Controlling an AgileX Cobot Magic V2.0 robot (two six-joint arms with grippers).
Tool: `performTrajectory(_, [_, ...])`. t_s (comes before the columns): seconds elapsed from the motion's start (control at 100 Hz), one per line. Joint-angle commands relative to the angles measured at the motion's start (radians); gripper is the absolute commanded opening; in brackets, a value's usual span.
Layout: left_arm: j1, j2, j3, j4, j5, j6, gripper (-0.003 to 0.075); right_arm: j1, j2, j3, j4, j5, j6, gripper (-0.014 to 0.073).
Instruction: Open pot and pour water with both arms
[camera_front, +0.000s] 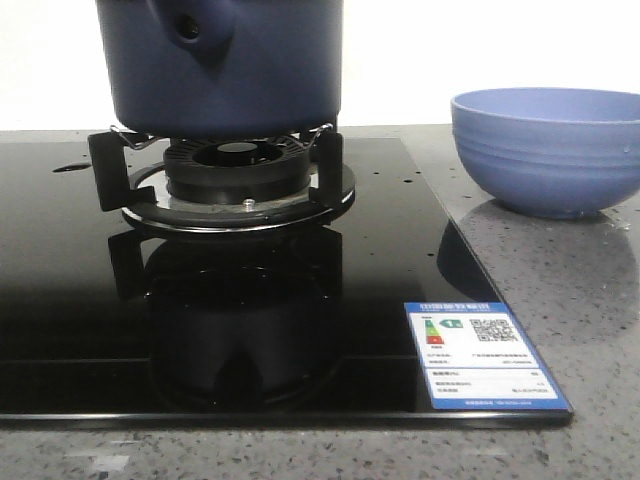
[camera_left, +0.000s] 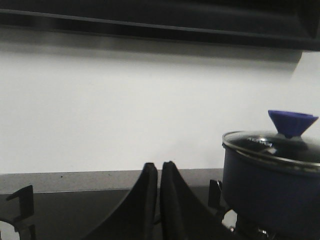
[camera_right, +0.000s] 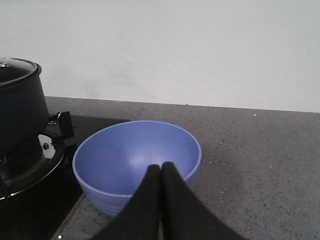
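Sitting lidded on the burner, the pot neighbors an empty bowl.

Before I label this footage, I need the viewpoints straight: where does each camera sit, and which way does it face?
Front view: low at the counter's near edge, facing forward at the pot on its burner and the bowl; no robot parts show.
Left wrist view: on the left arm, level with the stove, facing the wall; the shut left gripper shows, with the lidded pot beside.
Right wrist view: on the right arm, looking down into the bowl past the shut right gripper.
All three views share the pot; front and right wrist share the bowl.
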Motion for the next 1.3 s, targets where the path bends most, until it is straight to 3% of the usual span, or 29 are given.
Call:
performTrajectory(0.0, [0.024, 0.007, -0.010, 0.132, 0.002, -0.096, -0.0020, -0.007, 0.006, -0.026, 0.021, -0.042, -0.011, -0.0063])
performTrajectory(0.08, [0.089, 0.004, 0.017, 0.274, 0.061, -0.315, -0.0020, -0.007, 0.006, -0.026, 0.021, -0.042, -0.011, -0.0063])
performTrajectory(0.15, [0.133, -0.018, 0.059, 0.305, 0.070, -0.387, -0.0020, -0.007, 0.006, -0.026, 0.021, -0.042, -0.011, -0.0063])
performTrajectory(0.55, [0.260, -0.244, 0.290, 0.263, 0.036, -0.387, -0.0020, -0.007, 0.006, -0.026, 0.021, -0.044, -0.011, -0.0063])
performTrajectory(0.85, [0.232, -0.244, 0.288, 0.248, 0.109, -0.387, -0.0020, -0.007, 0.006, -0.026, 0.021, -0.044, -0.011, -0.0063])
performTrajectory(1.29, [0.226, -0.242, 0.288, 0.248, 0.105, -0.387, -0.0020, -0.007, 0.006, -0.026, 0.021, -0.044, -0.011, -0.0063])
